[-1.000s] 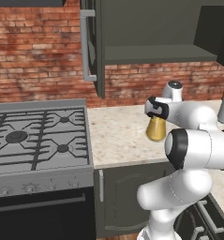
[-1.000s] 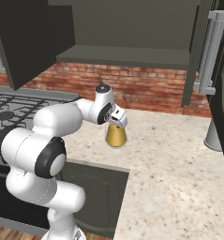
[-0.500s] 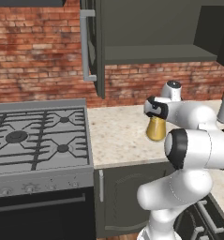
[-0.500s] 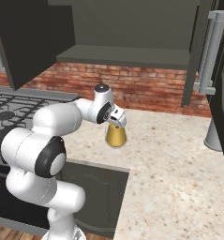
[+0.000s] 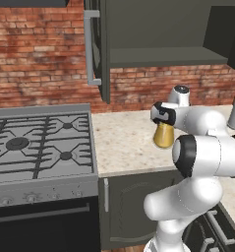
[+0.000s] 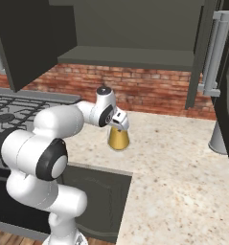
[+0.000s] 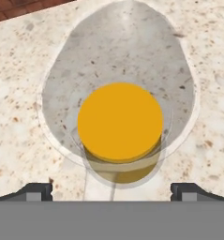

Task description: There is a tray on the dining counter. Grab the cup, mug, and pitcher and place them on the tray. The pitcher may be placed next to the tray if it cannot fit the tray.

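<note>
I have the gripper (image 7: 111, 191) poised directly above the pitcher (image 5: 163, 136), looking straight down into it: in the hand view the amber-orange liquid sits as a round disc inside the clear glass outline, and my two dark fingertips (image 7: 34, 191) stand spread wide, one to each side of the vessel, grasping nothing. The pitcher stands upright on the speckled beige counter (image 5: 124, 142), just right of the gas stove (image 5: 38, 147) and well short of the red brick wall (image 5: 40, 64) at the far side. From the right base view the hand (image 6: 119, 119) hangs over the pitcher's neck, hiding its rim, with the amber lower body (image 6: 119, 139) showing below it. A grey tapered vessel (image 6: 219, 139) stands further right on the same counter, well apart from the pitcher. Dark cabinets (image 5: 153, 29) hang open above.
</note>
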Robot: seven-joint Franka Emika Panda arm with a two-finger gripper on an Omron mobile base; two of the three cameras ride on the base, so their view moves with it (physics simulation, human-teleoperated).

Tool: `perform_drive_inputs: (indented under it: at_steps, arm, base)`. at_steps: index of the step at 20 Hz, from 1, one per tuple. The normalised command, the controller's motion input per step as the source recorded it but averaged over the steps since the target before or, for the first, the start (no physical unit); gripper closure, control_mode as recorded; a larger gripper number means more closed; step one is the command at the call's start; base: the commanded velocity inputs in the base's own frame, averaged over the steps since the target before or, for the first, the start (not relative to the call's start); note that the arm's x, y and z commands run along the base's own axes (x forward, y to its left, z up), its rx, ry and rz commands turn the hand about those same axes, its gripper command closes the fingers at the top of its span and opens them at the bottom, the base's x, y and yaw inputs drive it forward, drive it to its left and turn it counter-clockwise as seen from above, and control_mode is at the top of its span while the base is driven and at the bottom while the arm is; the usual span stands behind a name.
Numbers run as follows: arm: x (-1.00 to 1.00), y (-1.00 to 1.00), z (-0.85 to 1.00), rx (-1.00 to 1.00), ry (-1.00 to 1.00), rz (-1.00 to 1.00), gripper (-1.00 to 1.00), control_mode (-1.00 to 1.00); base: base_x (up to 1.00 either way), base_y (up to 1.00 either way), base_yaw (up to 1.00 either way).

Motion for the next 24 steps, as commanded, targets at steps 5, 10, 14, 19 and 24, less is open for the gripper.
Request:
perform_drive_inputs:
  at_steps: [5,10,14,19,24]
  arm:
    - [0.0,0.02,-0.09,0.0,0.01,0.0,-1.0,-1.0]
    - [0.0,0.0,-0.1,0.0,0.01,0.0,-1.0,-1.0]
    - [0.0,0.03,-0.11,0.0,0.01,0.0,-1.0,-1.0]
    - [0.0,0.01,-0.08,0.0,0.01,0.0,-1.0,-1.0]
    - [0.0,0.0,-0.09,0.0,0.0,0.0,-1.0,-1.0]
  base:
    - [0.0,0.0,0.0]
    - [0.0,0.0,0.0]
    - [0.0,0.0,0.0]
    - [0.0,0.0,0.0]
    - [0.0,0.0,0.0]
